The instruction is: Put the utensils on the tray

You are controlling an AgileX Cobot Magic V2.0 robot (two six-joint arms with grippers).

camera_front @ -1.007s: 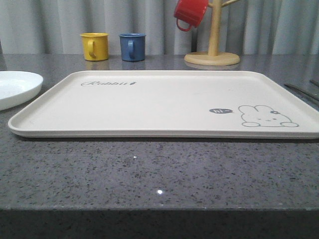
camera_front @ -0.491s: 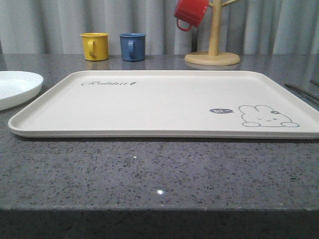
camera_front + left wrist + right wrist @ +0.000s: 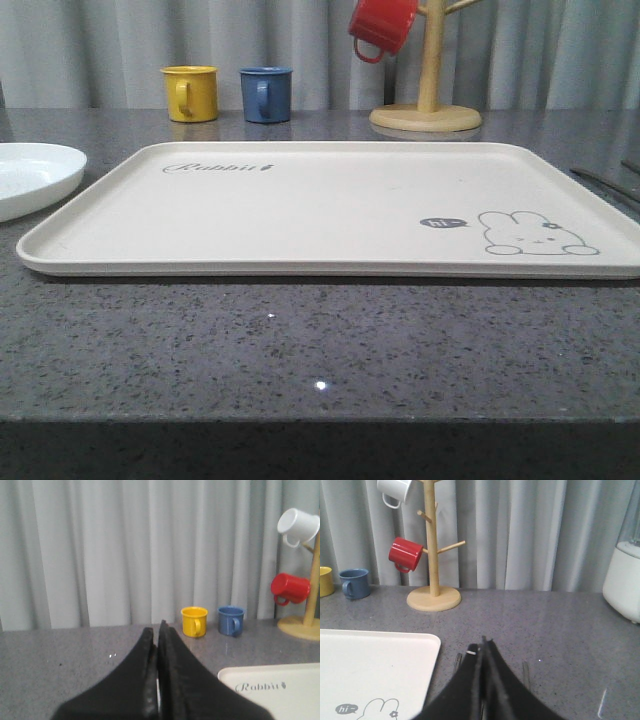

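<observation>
The tray (image 3: 330,205) lies bare, open from above; mug tree (image 3: 425,110) stands behind it.

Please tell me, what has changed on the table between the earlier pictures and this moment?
Nothing has visibly changed. The tray lies in the same place with nothing on it, the white plate rests beside its left end, and the yellow mug and blue mug stand behind as before.

Cream tray (image 3: 330,205) with grey bunny drawing, white plate (image 3: 30,175), yellow mug (image 3: 190,93), blue mug (image 3: 266,94), red mug (image 3: 380,27)
</observation>
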